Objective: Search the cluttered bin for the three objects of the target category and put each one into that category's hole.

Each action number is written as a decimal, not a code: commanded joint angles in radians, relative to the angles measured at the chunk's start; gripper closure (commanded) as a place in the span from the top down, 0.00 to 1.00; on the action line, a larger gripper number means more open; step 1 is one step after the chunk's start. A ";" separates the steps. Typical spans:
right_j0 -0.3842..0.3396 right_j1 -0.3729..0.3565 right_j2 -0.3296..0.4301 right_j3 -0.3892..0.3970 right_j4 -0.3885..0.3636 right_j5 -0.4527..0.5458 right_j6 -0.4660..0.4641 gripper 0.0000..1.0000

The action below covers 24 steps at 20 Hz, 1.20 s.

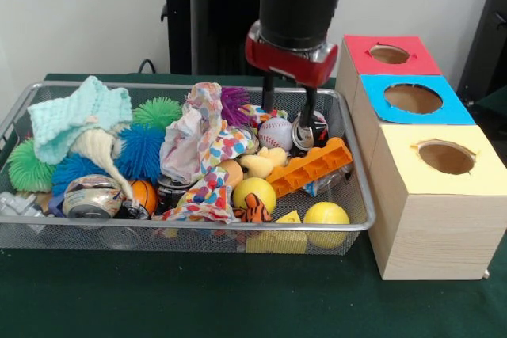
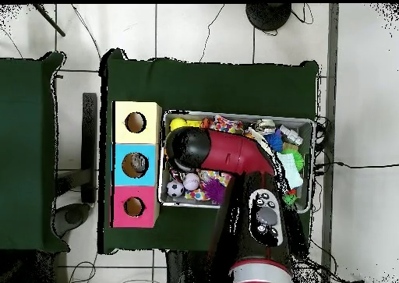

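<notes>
Patience looks like the best way to do this step: the tool [image 1: 289, 108] stands over the right far end of the wire bin [image 1: 16, 116], its two dark fingers [image 1: 268, 91] spread apart and reaching down among the clutter beside the baseball [image 1: 275, 133] and a small silvery, dark ball [image 1: 308, 131]. It seems to grip nothing; one finger is at or just against the silvery ball, though contact cannot be confirmed. If balls are the target category, a straight descent with one finger on each side, clear of the orange block [image 1: 313, 167] and the patterned cloth [image 1: 207, 136], would give a clean grasp. The three-hole box sits just beside the bin on the surface, with red [image 1: 389, 54], blue [image 1: 413, 98] and yellow [image 1: 446, 157] holes.
</notes>
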 commanded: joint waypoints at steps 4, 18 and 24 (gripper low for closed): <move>0.001 0.115 -0.046 -0.092 0.097 -0.180 0.299 1.00; 0.132 0.044 -0.159 0.081 0.369 -0.094 0.532 1.00; 0.156 0.074 -0.152 0.120 0.436 -0.146 0.581 1.00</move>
